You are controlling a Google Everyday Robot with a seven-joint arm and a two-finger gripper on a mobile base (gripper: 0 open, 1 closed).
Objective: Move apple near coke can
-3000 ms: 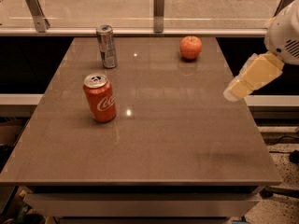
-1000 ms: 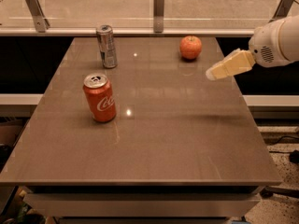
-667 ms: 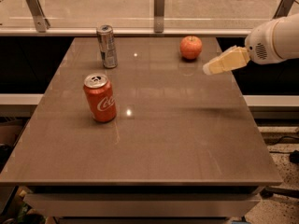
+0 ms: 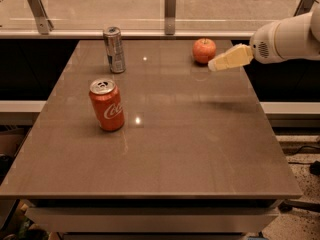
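Brown worktop (image 4: 190, 134) is filling most of the view, with a glass rail on metal posts (image 4: 170, 4) running along the far edge, just behind the apple.

Hand (image 4: 216, 64) is hovering just beside the apple (image 4: 204, 50), on the side away from the coke can, with its tip pointing at the fruit's lower flank and not touching it. It is showing as one pale wedge, so I cannot tell whether it is open or closed; it is carrying nothing. The white arm (image 4: 290, 36) is stretching out beyond the worktop's edge, further from the apple.

The apple is sitting stem-up near the far edge. A slim silver can (image 4: 114, 49) is standing well apart from the apple, level with it along that edge. The coke can (image 4: 106, 105) is standing upright further from the apple again, nearer the camera and beyond the silver can's side.

The apple is likely going to feel firm, fairly light and smooth-skinned, so it is probably going to slip or roll away if nudged off-centre. Taking it across its widest part, level with its middle, is looking like the safest hold, with moderate pressure to avoid bruising. Setting it down gently beside the coke can matters too, since it could roll into the can.
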